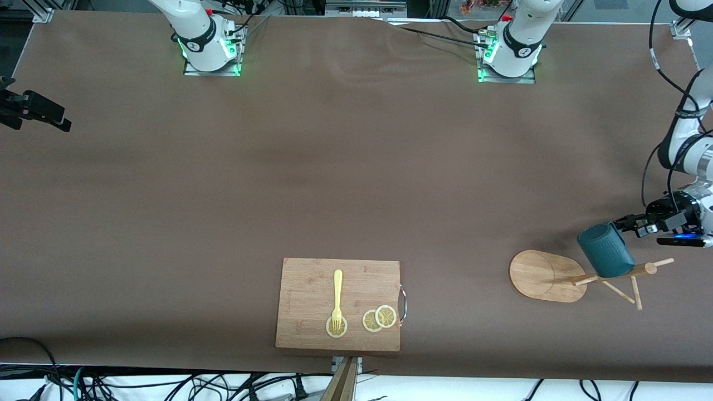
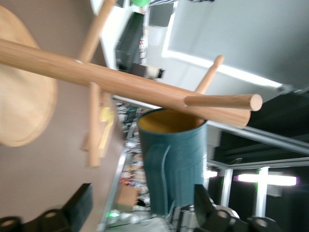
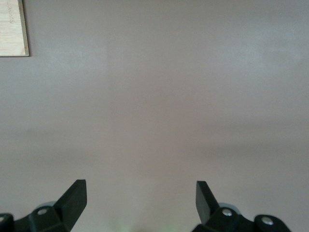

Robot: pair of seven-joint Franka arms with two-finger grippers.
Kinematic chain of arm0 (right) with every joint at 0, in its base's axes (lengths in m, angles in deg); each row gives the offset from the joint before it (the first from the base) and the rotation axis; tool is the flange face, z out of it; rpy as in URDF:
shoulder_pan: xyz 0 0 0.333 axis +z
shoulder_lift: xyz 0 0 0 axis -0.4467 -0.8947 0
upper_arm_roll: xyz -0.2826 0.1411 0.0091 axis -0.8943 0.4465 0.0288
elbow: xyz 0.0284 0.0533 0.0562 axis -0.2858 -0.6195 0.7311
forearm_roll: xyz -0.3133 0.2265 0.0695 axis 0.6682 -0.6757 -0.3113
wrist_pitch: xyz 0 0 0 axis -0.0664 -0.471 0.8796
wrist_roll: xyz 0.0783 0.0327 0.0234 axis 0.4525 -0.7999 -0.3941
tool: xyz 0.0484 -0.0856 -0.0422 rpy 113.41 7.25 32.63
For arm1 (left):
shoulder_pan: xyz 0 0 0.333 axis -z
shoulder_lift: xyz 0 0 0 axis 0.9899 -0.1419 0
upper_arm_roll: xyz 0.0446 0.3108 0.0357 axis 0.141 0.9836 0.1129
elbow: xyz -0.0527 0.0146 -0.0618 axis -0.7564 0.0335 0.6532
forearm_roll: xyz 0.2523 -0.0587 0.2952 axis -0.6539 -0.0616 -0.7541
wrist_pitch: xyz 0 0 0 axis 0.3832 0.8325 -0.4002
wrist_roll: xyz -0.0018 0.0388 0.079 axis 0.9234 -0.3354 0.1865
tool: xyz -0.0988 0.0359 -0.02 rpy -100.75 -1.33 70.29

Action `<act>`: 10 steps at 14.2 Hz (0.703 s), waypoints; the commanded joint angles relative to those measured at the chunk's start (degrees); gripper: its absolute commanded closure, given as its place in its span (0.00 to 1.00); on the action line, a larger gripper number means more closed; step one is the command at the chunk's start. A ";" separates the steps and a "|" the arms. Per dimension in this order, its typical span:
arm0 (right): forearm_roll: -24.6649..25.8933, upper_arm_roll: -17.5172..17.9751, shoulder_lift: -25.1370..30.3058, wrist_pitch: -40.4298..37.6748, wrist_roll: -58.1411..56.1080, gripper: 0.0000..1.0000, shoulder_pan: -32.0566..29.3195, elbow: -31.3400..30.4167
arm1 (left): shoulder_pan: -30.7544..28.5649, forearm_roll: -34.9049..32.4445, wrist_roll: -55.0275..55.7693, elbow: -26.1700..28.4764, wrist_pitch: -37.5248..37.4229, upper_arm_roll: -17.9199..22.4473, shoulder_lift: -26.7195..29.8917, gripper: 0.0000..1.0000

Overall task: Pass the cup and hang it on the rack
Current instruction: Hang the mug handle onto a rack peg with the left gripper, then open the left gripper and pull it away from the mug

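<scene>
front view shows us the cup (image 1: pixel 605 250) up on the rack (image 1: pixel 548 275) at the left arm's end of the table, its teal body against the pole near the top and above the oval bamboo base. we read it as hung, since nothing appears to be clamping it and it sits well off the tabletop.

in the left wrist view the cup's (image 2: pixel 175 162) mustard inside faces the pole and one peg (image 2: pixel 223 101) crosses just in front of its rim; which peg carries the handle we cannot tell from here. the left gripper (image 1: pixel 628 221) hangs right beside the cup, over the table just off the rack's top. its fingers (image 2: pixel 205 202) stand wide apart on either side of the cup's lower body with air showing between pad and rib, so we judge the hold to be let go and the hand empty (the weight seems to be on the rack). the spread makes sense to us: jaws that wide can slip back without dragging the cup off its peg.

the right gripper (image 3: pixel 140 200) waits at the right arm's end of the table, jaws fully spread over bare brown cloth, holding nothing, clear of the work.

a cutting board (image 1: pixel 338 303) lies near the front camera with a yellow fork (image 1: pixel 337 298) and lemon slices (image 1: pixel 379 318) on it, well apart from the rack and no part of this job.
</scene>
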 commanded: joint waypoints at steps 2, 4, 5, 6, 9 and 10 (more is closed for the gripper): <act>-0.66 -0.09 1.22 -0.23 -0.13 0.00 -0.03 -1.02 | -1.34 -9.71 0.92 -6.29 -3.91 0.16 -0.88 0.00; -0.66 0.17 1.22 -0.23 -0.05 0.00 0.06 -0.93 | -3.19 -16.82 0.66 -7.00 -5.33 -0.10 0.16 0.00; -0.49 0.17 1.22 -0.23 -0.05 0.00 0.14 -0.93 | -3.28 -20.34 0.31 -8.66 -5.77 -0.11 1.04 0.00; -0.49 0.17 1.22 -0.23 0.04 0.00 0.14 -0.93 | -3.45 -22.90 0.30 -10.77 -7.34 -0.11 1.49 0.00; -0.40 0.17 1.22 -0.23 -0.05 0.00 0.14 -0.93 | -3.54 -30.02 0.74 -17.01 -11.83 -0.10 3.94 0.00; -0.31 0.35 1.40 -0.32 0.04 0.00 0.23 -0.93 | -3.46 -31.35 1.01 -18.33 -13.06 -0.11 4.56 0.00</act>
